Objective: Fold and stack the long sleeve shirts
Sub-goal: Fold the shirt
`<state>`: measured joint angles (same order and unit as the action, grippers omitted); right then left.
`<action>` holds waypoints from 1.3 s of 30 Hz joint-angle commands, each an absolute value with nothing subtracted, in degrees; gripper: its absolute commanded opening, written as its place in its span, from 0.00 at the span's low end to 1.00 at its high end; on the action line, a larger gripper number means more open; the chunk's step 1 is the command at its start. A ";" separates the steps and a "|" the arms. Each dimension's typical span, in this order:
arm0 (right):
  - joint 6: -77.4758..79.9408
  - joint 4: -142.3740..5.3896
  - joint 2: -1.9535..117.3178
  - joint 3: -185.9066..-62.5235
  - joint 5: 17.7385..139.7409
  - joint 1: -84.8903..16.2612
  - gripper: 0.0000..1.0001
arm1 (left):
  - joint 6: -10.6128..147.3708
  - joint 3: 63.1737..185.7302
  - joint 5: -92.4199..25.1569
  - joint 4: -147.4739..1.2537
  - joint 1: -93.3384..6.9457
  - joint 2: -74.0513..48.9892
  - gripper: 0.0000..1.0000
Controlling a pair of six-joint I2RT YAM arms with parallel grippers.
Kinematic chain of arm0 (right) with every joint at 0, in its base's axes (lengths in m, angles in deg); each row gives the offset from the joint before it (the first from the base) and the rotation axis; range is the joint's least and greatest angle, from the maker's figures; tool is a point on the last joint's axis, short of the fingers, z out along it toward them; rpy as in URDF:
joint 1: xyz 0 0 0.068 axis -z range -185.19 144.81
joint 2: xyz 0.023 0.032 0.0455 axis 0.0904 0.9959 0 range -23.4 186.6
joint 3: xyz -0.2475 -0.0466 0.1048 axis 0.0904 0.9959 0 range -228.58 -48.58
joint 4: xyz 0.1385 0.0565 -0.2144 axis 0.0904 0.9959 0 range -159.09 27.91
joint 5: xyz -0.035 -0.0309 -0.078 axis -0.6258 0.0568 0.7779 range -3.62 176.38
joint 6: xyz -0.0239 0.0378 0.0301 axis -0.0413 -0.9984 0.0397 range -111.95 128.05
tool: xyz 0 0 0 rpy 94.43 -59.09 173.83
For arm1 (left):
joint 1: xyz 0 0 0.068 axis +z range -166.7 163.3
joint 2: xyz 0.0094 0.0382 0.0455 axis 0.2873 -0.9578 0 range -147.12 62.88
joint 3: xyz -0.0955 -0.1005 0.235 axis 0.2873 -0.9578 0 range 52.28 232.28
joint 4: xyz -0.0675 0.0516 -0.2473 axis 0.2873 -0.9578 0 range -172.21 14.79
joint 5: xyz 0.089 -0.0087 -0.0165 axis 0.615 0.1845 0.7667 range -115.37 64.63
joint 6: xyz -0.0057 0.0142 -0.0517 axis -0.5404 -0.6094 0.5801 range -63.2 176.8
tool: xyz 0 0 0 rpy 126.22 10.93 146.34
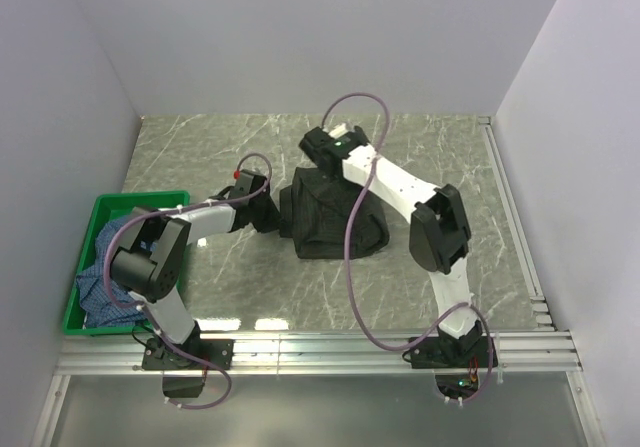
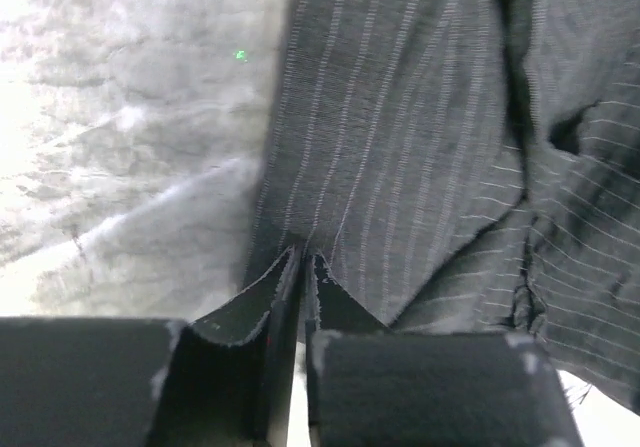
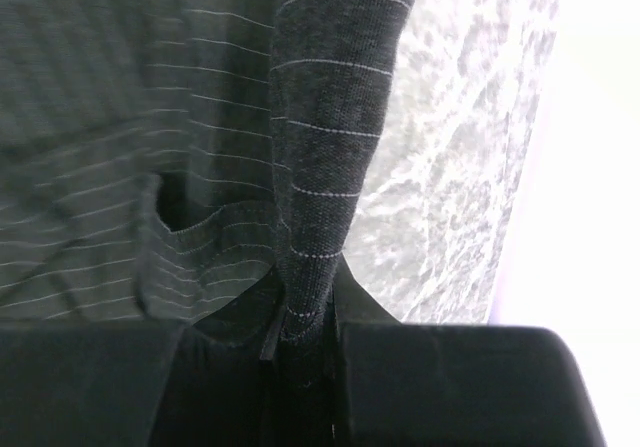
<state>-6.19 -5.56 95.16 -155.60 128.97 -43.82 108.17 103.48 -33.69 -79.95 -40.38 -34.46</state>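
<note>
The black pinstriped shirt (image 1: pixel 332 219) lies in a partly folded heap on the marble table's middle. My left gripper (image 1: pixel 270 217) is at its left edge; in the left wrist view the gripper (image 2: pixel 303 259) has its jaws pressed together on the hem of the shirt (image 2: pixel 400 117). My right gripper (image 1: pixel 320 155) is at the shirt's far edge; in the right wrist view the gripper (image 3: pixel 305 279) is shut on a bunched fold of the shirt (image 3: pixel 330 117). The blue checked shirt (image 1: pixel 105 267) lies crumpled in the green crate.
The green plastic crate (image 1: pixel 140 199) stands at the left table edge, beside the left arm. Grey marble table (image 1: pixel 450 157) surrounds the shirt. White walls close in on the left, back and right. A metal rail (image 1: pixel 330 352) runs along the near edge.
</note>
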 commanded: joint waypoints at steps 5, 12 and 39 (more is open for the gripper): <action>-9.35 2.10 104.11 -167.75 134.63 -50.35 0.04 | 110.32 99.13 -34.77 -75.65 -40.16 -33.90 0.08; -9.00 0.53 108.79 -172.24 130.78 -53.61 0.16 | 111.91 96.05 -34.77 -72.58 -40.25 -32.05 0.07; -16.03 -16.88 103.34 -164.43 112.04 -55.55 0.48 | 112.96 93.15 -36.62 -69.85 -40.16 -30.47 0.08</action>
<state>-14.72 -14.65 106.81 -166.23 112.07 -54.92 113.31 94.24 -35.72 -69.83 -40.23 -32.08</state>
